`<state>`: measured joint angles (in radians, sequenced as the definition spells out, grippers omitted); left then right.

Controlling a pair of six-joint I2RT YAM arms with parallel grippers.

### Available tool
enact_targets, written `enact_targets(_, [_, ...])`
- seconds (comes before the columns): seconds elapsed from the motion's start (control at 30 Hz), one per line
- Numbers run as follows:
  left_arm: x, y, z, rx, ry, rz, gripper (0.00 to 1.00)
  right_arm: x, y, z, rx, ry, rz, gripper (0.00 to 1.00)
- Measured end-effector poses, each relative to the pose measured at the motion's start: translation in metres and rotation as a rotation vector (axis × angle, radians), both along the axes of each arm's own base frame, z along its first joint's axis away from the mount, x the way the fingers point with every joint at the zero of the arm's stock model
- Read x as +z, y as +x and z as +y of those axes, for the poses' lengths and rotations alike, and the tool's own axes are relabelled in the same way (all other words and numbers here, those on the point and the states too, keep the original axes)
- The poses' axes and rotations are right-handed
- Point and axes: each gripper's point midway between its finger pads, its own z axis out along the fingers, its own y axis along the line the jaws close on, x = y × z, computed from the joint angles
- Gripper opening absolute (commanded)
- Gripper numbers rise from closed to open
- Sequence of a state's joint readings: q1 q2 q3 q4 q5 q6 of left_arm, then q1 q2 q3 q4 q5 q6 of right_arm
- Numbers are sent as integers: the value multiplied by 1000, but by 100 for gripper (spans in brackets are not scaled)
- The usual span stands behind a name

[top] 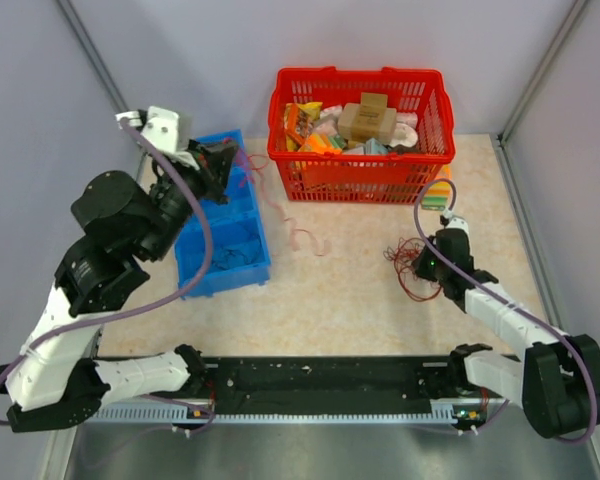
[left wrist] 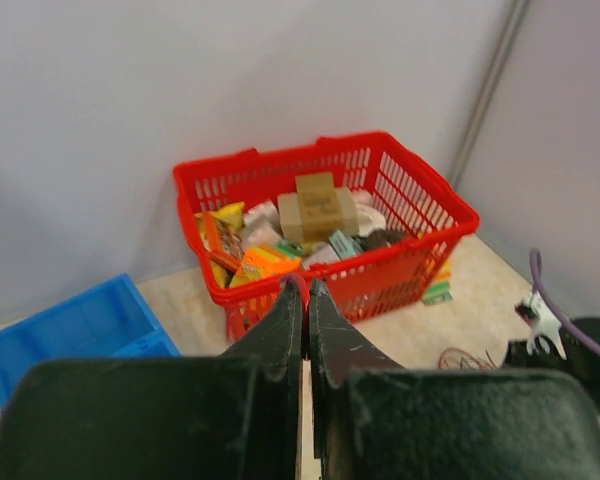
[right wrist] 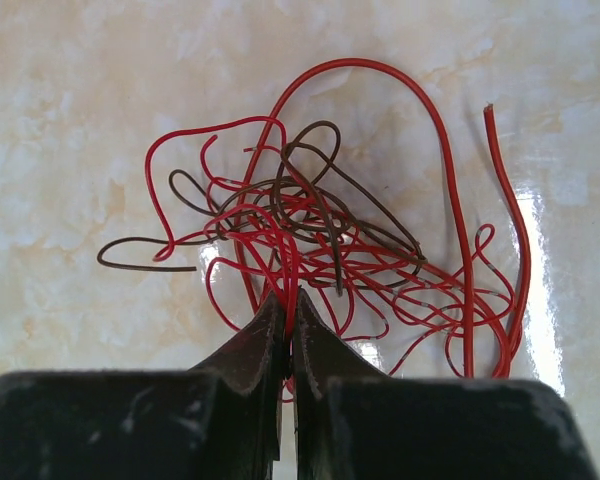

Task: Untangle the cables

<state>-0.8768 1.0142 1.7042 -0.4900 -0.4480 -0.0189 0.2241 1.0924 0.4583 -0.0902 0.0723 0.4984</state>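
Black fingers of the right gripper (right wrist: 290,298) fill the bottom of its wrist view, pressed together, with a red strand or two of the cables (right wrist: 300,225) running in between the tips. This loose tangle of red and dark-brown wire lies on the pale counter (right wrist: 100,120) just ahead of those tips; its rightmost loops dip behind the gripper body and are cut off there. From above, the same bundle (top: 410,272) sits right of centre on the counter, touching the right gripper (top: 421,262), and its single strands cannot be told apart.

Over on the other side, the left gripper (left wrist: 306,285) has its fingers closed flush too, and a thin red strand shows between them. It hangs raised above the far end of the blue bin (top: 225,265), pointing toward the red basket (left wrist: 400,270) of packaged goods.

One thin pale pink strand (top: 298,238) curls across the counter between bin and basket; its upper end runs toward the left gripper (top: 230,160).
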Motion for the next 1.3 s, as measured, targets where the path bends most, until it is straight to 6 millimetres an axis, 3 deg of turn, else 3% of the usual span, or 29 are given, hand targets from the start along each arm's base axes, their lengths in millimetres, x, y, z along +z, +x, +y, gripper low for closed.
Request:
enact_targets(0.2, [-21, -3, -29, -123, 45, 61, 0, 6, -1, 3, 13, 19, -35, 0])
enact_targets(0.33, [-51, -2, -57, -216, 29, 128, 0, 9, 0, 0, 1, 20, -51, 0])
enact_targets(0.47, [-124, 10, -104, -316, 73, 280, 0, 9, -2, -8, -29, 19, -59, 0])
enact_targets(0.6, [-242, 23, -152, -383, 194, 542, 0, 10, -4, -14, -54, 22, -70, 0])
enact_targets(0.7, [-327, 19, -168, -414, 294, 748, 0, 12, -3, -15, -58, 23, -78, 0])
enact_targets(0.83, [-391, -4, -176, -422, 405, 893, 0, 12, -3, -16, -59, 24, -77, 0])
enact_targets(0.97, [-411, -46, -189, -453, 515, 896, 0, 12, -3, -15, -58, 24, -78, 0])
enact_targets(1.07, [-421, -61, -193, -460, 547, 898, 13, 12, -3, -14, -54, 28, -78, 0])
enact_targets(1.23, [-450, -62, -172, -375, 604, 942, 53, 12, -3, -13, -48, 33, -76, 0])
enact_targets(1.3, [-456, -64, -167, -356, 619, 951, 85, 12, -3, -13, -48, 34, -76, 0])
